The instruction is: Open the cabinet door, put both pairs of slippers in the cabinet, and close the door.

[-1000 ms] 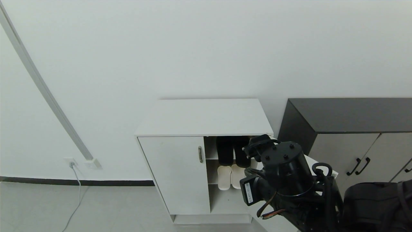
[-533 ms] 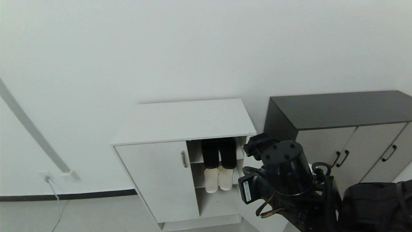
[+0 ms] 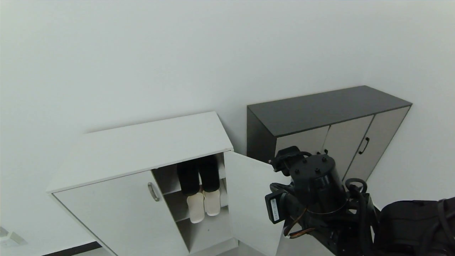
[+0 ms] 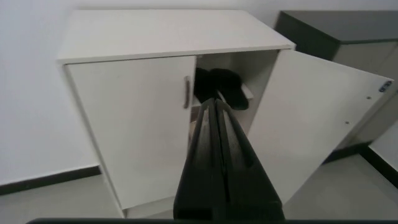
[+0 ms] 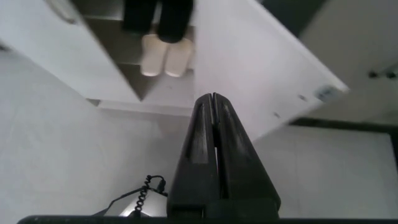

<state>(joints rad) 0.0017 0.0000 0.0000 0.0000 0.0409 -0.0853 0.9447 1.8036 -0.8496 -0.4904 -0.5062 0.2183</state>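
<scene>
Cabinet door (image 3: pixel 253 204) stands open, black slippers (image 3: pixel 198 175) shelved above white slippers (image 3: pixel 203 207). Left gripper (image 4: pixel 216 104) and right gripper (image 5: pixel 213 99) are clenched, empty.

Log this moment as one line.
black slippers: in cabinet, above white slippers | door: open | left tool: shut, empty | right tool: shut, empty

Base of cabinet (image 3: pixel 142 149) cut off below, far edge of open door (image 3: pixel 249 199) behind right arm (image 3: pixel 316 185)
</scene>
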